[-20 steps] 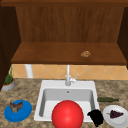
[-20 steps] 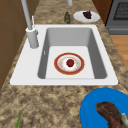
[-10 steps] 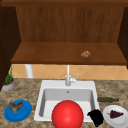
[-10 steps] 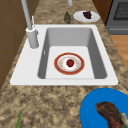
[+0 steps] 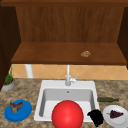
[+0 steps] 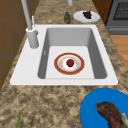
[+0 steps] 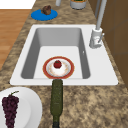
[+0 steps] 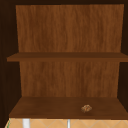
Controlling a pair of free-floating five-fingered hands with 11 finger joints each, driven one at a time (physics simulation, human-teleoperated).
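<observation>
A black hand (image 5: 96, 117) hangs at the sink's front right corner, between the basin and a white plate (image 5: 115, 119); I take it for the right hand. Its shape is a dark blob. A big red round shape, most likely the other hand, covers the front of the basin just left of it, apart from the black hand. In the basin lies a red-rimmed plate (image 6: 60, 70) (image 7: 47, 71) with a small red fruit (image 6: 70, 62) (image 7: 57, 64) on it.
The white sink (image 5: 41, 92) has its faucet (image 5: 68, 77) at the back. A blue plate (image 5: 23, 113) with a brown piece of meat (image 5: 15, 106) lies left. The white plate holds dark grapes (image 7: 10, 106); a green bottle (image 7: 57, 97) lies beside it. A small brown lump (image 8: 86, 108) sits on the shelf.
</observation>
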